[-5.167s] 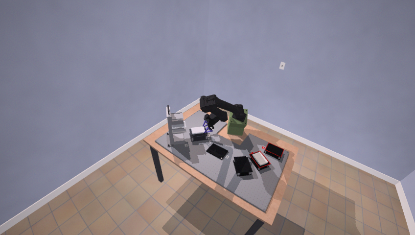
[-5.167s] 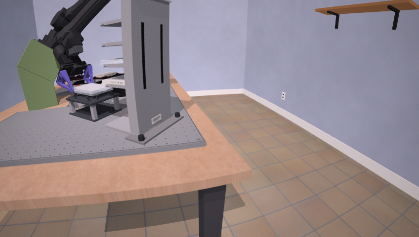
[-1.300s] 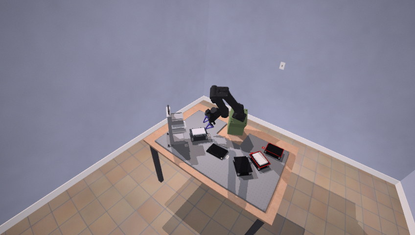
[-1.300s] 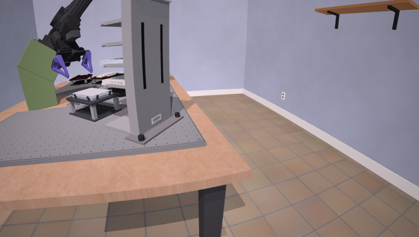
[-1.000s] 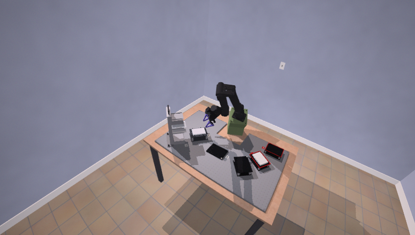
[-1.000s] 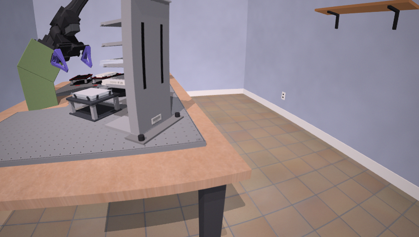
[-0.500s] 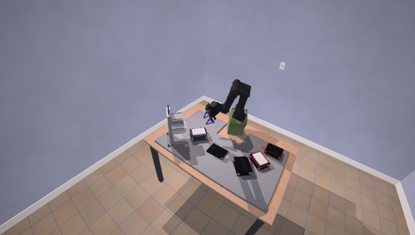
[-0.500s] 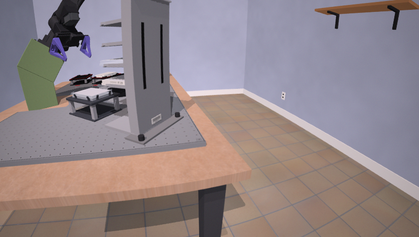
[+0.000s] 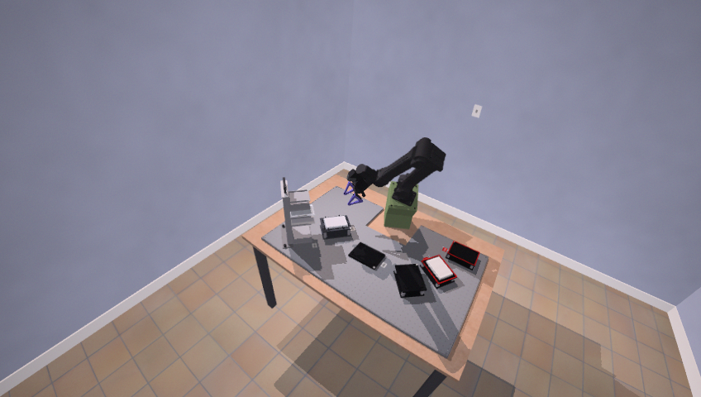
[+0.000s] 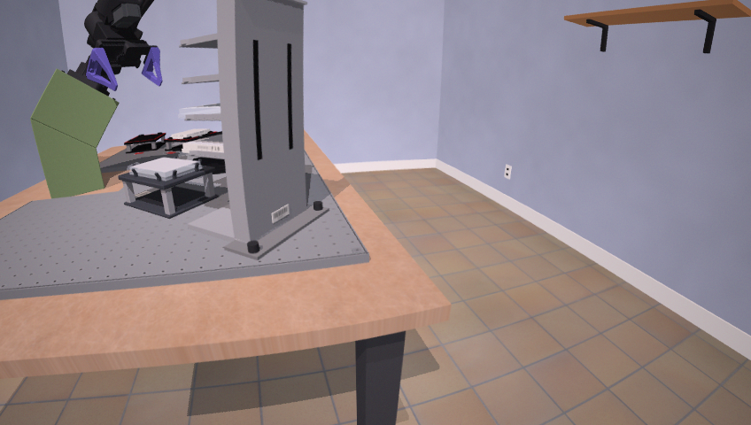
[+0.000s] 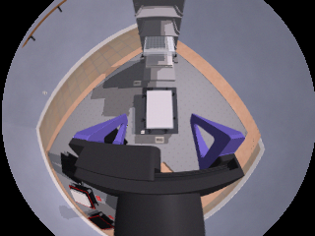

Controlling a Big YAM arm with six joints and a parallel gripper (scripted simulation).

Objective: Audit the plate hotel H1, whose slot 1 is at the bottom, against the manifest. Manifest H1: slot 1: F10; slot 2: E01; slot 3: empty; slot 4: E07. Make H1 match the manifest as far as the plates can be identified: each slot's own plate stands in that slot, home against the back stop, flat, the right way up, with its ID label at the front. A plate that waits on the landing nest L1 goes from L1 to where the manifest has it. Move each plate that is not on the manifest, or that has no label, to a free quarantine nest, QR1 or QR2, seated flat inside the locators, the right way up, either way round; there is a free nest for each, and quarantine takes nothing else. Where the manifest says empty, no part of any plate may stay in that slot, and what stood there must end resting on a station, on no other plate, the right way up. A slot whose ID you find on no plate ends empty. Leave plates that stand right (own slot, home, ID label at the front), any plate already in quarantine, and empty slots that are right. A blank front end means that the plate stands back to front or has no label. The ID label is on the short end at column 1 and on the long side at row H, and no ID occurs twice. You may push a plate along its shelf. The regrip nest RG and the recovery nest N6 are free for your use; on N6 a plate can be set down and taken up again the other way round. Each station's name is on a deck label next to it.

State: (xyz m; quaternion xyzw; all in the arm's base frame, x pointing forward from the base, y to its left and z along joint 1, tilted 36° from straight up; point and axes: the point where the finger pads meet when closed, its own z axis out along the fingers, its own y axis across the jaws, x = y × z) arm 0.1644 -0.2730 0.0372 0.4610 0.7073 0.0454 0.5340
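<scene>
The plate hotel H1 point(image 9: 296, 232) point(image 10: 263, 158) point(image 11: 159, 2) stands at the left end of the deck. In the exterior view a white plate point(image 10: 200, 112) lies on a lower shelf. Another white plate point(image 10: 206, 148), with dark print on its side, lies on the shelf below it. The two upper shelves look bare. A white plate point(image 9: 336, 221) point(image 10: 163, 166) point(image 11: 159, 108) lies flat on the landing nest point(image 9: 336, 232) point(image 10: 167, 197) in front of the hotel. My gripper point(image 9: 353, 193) point(image 10: 126, 65) point(image 11: 158, 117) is open and empty. It hangs high, behind the landing nest on the arm's side.
Two red-edged quarantine nests stand at the right: the nearer one point(image 9: 426, 260) bears a white plate point(image 9: 437, 268), the other point(image 9: 462, 252) is bare. A raised black nest point(image 9: 409, 279) and a flat black nest point(image 9: 366, 255) lie mid-deck. The green arm base point(image 9: 400, 212) point(image 10: 68, 136) stands behind.
</scene>
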